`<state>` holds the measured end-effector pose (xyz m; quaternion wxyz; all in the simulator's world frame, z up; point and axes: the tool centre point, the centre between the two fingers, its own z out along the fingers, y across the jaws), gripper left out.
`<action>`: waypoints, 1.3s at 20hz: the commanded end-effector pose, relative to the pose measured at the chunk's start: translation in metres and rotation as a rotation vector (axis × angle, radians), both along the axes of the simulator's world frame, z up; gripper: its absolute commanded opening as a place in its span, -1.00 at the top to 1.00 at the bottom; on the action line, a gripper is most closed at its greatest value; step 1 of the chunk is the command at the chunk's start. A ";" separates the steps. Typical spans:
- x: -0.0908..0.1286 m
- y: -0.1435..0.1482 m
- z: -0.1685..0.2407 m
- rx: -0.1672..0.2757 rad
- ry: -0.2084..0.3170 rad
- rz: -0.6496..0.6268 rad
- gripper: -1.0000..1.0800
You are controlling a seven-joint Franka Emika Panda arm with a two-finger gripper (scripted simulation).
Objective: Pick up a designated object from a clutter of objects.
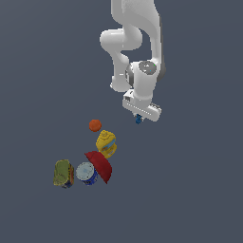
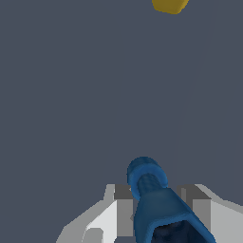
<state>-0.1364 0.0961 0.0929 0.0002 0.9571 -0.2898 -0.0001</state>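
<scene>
The designated object, a tiny blue bolt-like piece point(image 1: 138, 118), sticks out from under my gripper point(image 1: 139, 117), to the exterior view's right of the clutter. In the wrist view this blue piece point(image 2: 154, 199) fills the space between my two grey fingers point(image 2: 122, 209), and the gripper point(image 2: 159, 206) is shut on it. The clutter of objects lies apart from it: an orange ball point(image 1: 95, 125), a yellow jug point(image 1: 106, 143), a red bowl point(image 1: 100, 166), a blue-and-white can point(image 1: 86, 172) and a green-yellow packet point(image 1: 62, 172).
The white arm point(image 1: 134, 42) comes down from the top of the exterior view. A yellow corner of the jug point(image 2: 170, 5) shows at the edge of the wrist view. All around lies plain dark grey floor point(image 1: 190, 190).
</scene>
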 end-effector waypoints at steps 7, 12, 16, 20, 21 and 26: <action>0.016 0.002 0.065 0.000 -0.001 0.000 1.00; 0.026 0.004 0.107 -0.001 -0.001 0.000 1.00; 0.035 0.006 0.142 -0.001 -0.001 0.000 1.00; 0.045 0.007 0.178 0.000 -0.001 0.000 1.00; 0.048 0.008 0.188 0.000 -0.001 0.000 1.00; 0.060 0.010 0.231 0.000 -0.001 0.000 1.00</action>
